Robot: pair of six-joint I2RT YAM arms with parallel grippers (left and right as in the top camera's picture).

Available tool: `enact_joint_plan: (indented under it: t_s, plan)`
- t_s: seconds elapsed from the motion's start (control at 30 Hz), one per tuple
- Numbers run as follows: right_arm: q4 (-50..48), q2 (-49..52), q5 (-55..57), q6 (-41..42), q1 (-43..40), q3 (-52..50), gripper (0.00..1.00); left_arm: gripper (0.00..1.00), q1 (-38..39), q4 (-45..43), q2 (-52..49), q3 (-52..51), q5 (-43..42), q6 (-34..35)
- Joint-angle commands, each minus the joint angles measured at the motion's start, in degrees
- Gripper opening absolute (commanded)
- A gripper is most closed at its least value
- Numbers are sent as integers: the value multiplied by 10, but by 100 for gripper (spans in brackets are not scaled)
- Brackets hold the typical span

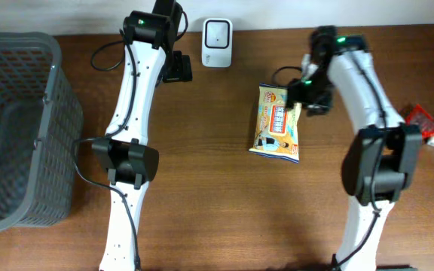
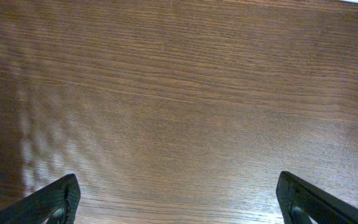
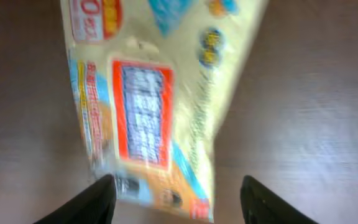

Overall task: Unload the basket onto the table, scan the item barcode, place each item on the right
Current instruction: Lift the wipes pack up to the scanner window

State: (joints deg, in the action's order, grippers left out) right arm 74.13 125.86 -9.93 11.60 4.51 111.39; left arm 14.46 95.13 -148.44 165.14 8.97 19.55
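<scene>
Yellow soft pack point(image 1: 277, 124) with a red-bordered label lies flat on the tabletop point(image 1: 202, 188), right of the middle, its long side running from the back edge toward the front.

At the far left stands a grey mesh basket point(image 1: 51, 45); its right wall is near the left arm. The left arm reaches up the tabletop toward the back, and the left claw point(image 1: 178, 68) sits near the back edge, just left of a white barcode scanner point(image 1: 217, 32). In the left wrist view the left claw point(image 2: 176, 186) is spread wide, its two dark fingertips point(image 2: 64, 193) at the bottom corners of the frame, with only bare wood grain point(image 2: 179, 93) between them.

The scanner stands at the back edge, to the upper left of the pack and apart from it.

The right claw point(image 1: 307, 94) is at the pack's upper right edge. In the blurred right wrist view the pack point(image 3: 145, 112) fills the upper left, label up, and the right claw point(image 3: 178, 183) has its fingers point(image 3: 104, 196) parted on either side of the pack's near end, not pinching it.

At the far right edge lie small snack packets point(image 1: 428, 124), red and pale, well apart from the pack.
</scene>
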Motion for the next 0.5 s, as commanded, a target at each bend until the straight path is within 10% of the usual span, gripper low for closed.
enact_joint_plan:
  t_s: [0.0,0.17,0.23,0.47]
  plan:
    - [-52,16,62,47,50,-61,64,99,2,1,4,9,-2,3]
    - [-213,19,104,101,64,-224,80,99,2,1,4,9,-2,3]
    - [-219,18,91,101,64,-226,7,99,2,1,4,9,-2,3]
    - [-212,18,-15,52,64,17,4,99,2,1,4,9,-2,3]
